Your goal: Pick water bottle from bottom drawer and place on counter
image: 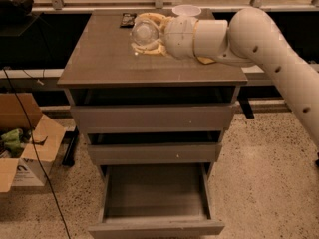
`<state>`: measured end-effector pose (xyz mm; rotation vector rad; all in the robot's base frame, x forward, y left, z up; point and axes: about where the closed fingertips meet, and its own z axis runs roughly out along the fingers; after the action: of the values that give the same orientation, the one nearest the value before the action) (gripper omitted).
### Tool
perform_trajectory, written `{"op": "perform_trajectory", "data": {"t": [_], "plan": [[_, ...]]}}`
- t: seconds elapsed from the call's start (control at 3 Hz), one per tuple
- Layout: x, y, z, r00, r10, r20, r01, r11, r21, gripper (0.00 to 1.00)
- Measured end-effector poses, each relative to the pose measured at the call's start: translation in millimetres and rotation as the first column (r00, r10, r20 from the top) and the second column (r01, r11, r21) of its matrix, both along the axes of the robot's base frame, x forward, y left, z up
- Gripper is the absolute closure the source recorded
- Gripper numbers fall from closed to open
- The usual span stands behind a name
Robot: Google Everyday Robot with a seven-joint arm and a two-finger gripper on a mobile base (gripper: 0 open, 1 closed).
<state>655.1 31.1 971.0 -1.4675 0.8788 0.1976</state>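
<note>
Gripper: Your gripper [143, 34] hung over the rear half of the counter [99, 63], near its middle, reaching in from the right.
Jaws: They were clamped on the water bottle [145, 32], with one pale yellow finger above it and one below.
Water bottle: The clear, crinkly bottle lay sideways in your grip, a round end facing the camera. It sat over the counter. Whether it touched the surface could not be told from this angle.
Arm: Your thick white arm [269, 49] came up from the right edge of the view and crossed the counter's right rear corner.
Counter: This was the glossy grey-brown top of the drawer cabinet, slightly overhanging the body, with a faint glint just below the bottle.
Bottom drawer: The bottom drawer [157, 229] stood pulled well out toward the camera, its inside floor in plain view, well below the bottle.
Upper drawers: The two shallower drawers [152, 118] above it sat nearly flush, each with a dark gap over its front.
White bowl: A white bowl [187, 10] sat at the counter's back edge, just behind your wrist.
Dark object: A small flat dark item [128, 19] lay at the back of the counter, just left of the gripper.
Floor: A speckled floor [259, 183] surrounded the cabinet. An open cardboard box [25, 148] stood to the left, with a black cable [42, 163] trailing across it.
</note>
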Motion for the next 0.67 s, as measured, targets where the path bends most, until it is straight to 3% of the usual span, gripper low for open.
{"op": "perform_trajectory", "data": {"t": [0.33,0.67], "plan": [[34.0,2.0,-13.4,0.9998,0.007,-0.019,-0.008,1.0,-0.019,1.0],[62.5,-4.8,-24.7,0.9999,-0.008,-0.011,0.007,1.0,-0.017,0.82]]}}
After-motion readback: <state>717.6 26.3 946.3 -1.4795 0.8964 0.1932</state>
